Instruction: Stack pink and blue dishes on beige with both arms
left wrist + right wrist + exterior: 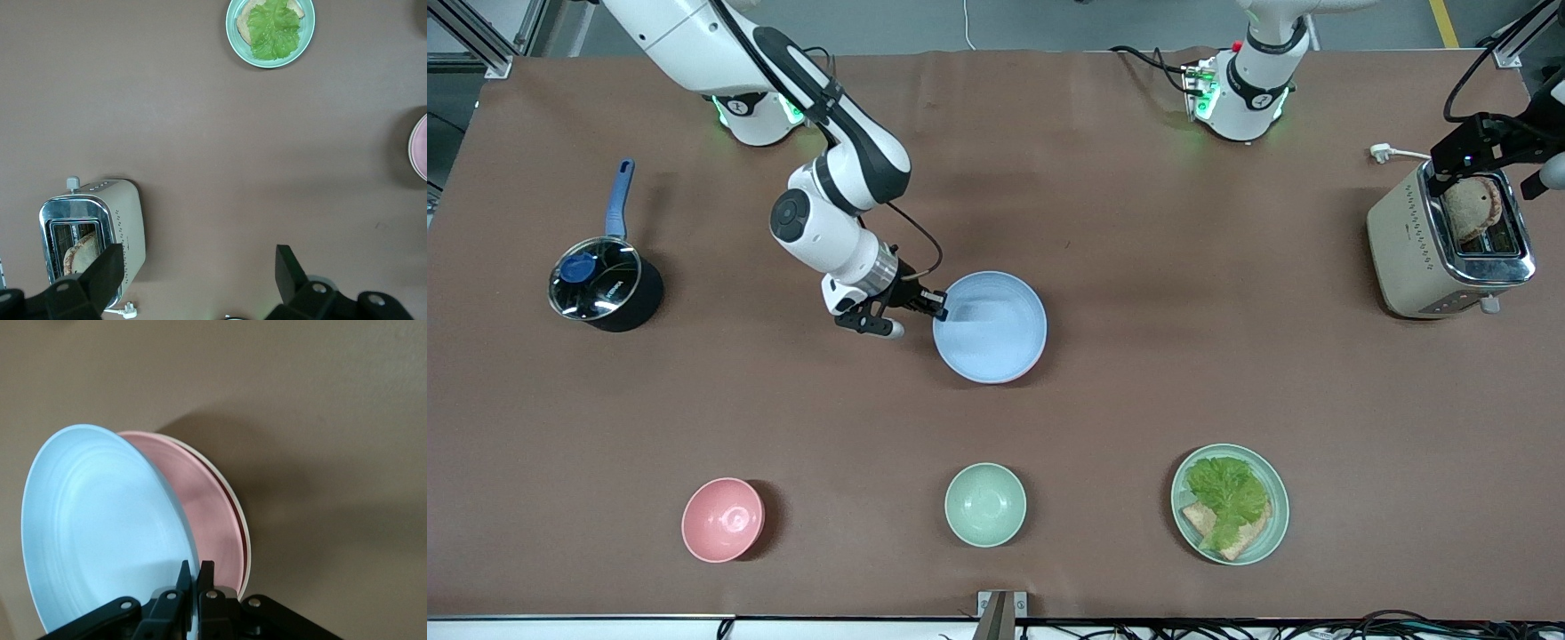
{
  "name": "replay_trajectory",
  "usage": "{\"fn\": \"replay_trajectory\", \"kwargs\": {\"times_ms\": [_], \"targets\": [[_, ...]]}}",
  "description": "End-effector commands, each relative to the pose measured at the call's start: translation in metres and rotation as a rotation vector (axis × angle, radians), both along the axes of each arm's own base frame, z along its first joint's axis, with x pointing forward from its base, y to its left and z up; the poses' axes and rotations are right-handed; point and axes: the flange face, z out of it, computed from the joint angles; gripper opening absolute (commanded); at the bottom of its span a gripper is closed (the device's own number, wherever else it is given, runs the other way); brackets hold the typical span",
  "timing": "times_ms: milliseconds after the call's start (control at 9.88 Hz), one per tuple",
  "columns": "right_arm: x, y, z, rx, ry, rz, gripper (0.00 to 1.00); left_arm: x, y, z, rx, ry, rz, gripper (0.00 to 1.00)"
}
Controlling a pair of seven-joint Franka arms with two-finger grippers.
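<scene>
Front view: right tool [935, 304] is pinching the rim of the blue plate [990, 327] near the middle of the brown surface [1138, 373], toward the right arm's side of the plate; the pink and beige plates are lying hidden under it here. Left tool [1489, 147] is hanging over the cream toaster [1440, 244] at the left arm's end, apparently waiting. Also standing by: a lidded black pot [603, 283] with a blue handle, a pink bowl [723, 519], a green bowl [984, 504], and a green plate [1271, 537] carrying lettuce on bread, the last three nearest the camera. Left wrist view: the left tool's fingers [107, 272] are standing wide apart, holding nothing, over the toaster and bare surface. Right wrist view: the right tool's fingers [181, 581] are closing on the blue plate's edge; the plate is tilting, its gripped side raised, above the pink plate [207, 513], which is sitting on the beige plate [243, 540], only a thin rim showing. All three are shallow, round, matte and equal in size. Judgement: the step is lowering blue onto pink; it should go well by levelling the plate, centring rim over rim, then releasing only once seated, since a tilted drop could slide off.
</scene>
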Motion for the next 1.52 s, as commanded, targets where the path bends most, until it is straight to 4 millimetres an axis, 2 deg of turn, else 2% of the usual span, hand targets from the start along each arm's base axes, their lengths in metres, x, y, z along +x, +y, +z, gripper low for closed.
{"fn": "replay_trajectory", "kwargs": {"times_ms": [0,203,304,506,608,709,810,911,1215,1418], "targets": [[-0.01,0.004,-0.01,0.006,-0.017,-0.015,0.03,0.0,-0.003,-0.015,-0.002,0.031,0.001,1.0],[-0.009,0.004,-0.02,0.007,-0.013,-0.021,0.05,0.001,-0.007,-0.014,-0.001,0.027,-0.005,1.0],[-0.009,0.003,-0.021,0.006,-0.013,-0.019,0.13,0.001,-0.011,-0.016,-0.002,0.031,-0.013,1.0],[-0.007,0.001,-0.021,0.006,-0.007,-0.024,0.74,0.003,-0.017,-0.022,-0.008,0.044,-0.023,1.0],[-0.006,0.0,-0.018,0.006,-0.013,-0.025,0.93,0.004,-0.021,-0.026,-0.009,0.052,-0.029,1.0],[0.0,-0.004,0.003,0.012,-0.044,-0.029,1.0,0.004,-0.025,-0.026,-0.013,0.052,-0.028,1.0],[0.009,-0.016,0.029,0.009,-0.046,-0.032,1.0,0.003,-0.029,-0.026,-0.03,0.054,-0.004,1.0],[0.02,-0.037,0.051,-0.011,-0.023,-0.021,1.0,0.002,-0.034,-0.026,-0.031,0.054,0.02,1.0],[0.031,-0.122,0.147,-0.251,-0.012,0.087,1.0,0.003,-0.038,-0.024,-0.029,0.049,0.018,1.0],[0.052,-0.208,0.228,-0.377,-0.001,0.03,1.0,0.011,-0.038,-0.019,-0.027,0.036,0.014,1.0]]}}
